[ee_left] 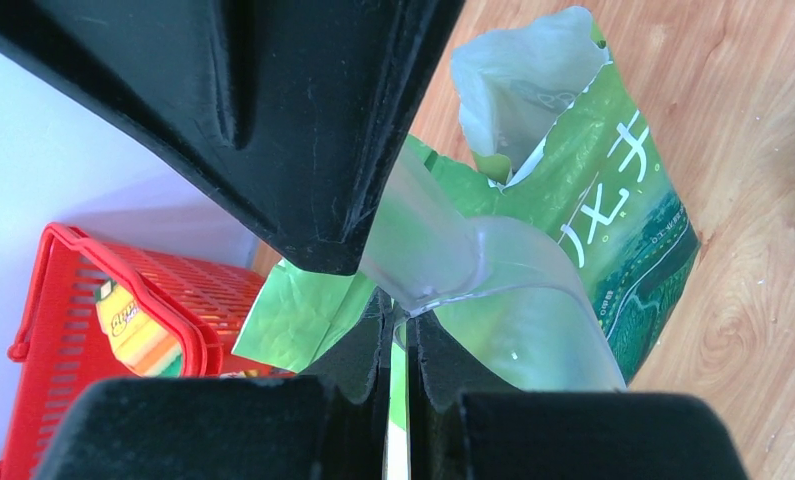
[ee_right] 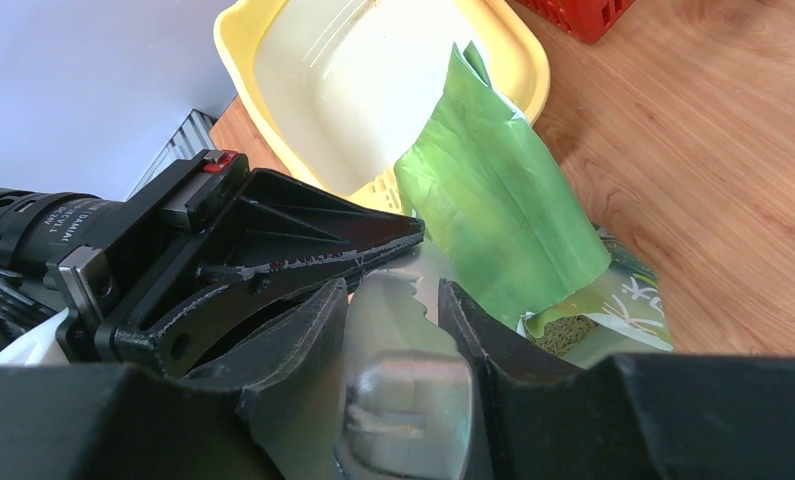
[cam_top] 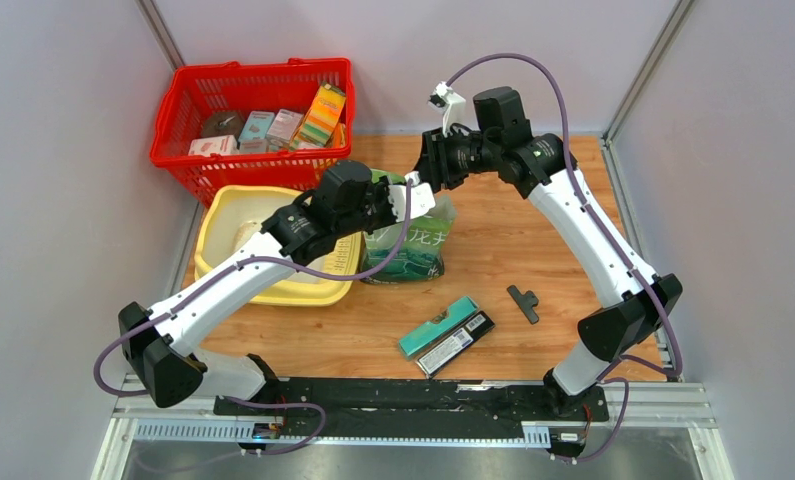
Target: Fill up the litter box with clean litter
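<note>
The litter box (cam_top: 216, 215) sits at the far left of the table (cam_top: 543, 240), just on the near side of a red basket (cam_top: 178, 125). It is a pale-yellow tray with rounded corners and a slotted rim. Its inside is smooth and cream in the right wrist view (ee_right: 373, 90). A green printed bag (cam_top: 413, 252) stands upright against its right side, mouth torn open.

The left arm rises from the near left and crosses over the box to the bag's top. The left gripper (ee_left: 398, 325) is pinched tight on a thin edge of a translucent scoop.

The right arm runs far along the right side, then bends back left, so its wrist is over the bag. The right gripper (ee_right: 393, 300) has a finger on either side of the same scoop (ee_right: 403, 400). Whether they press it I cannot tell.

Nearer on the table lie a teal box (cam_top: 438, 325) and a black T-shaped piece (cam_top: 523, 303).
</note>
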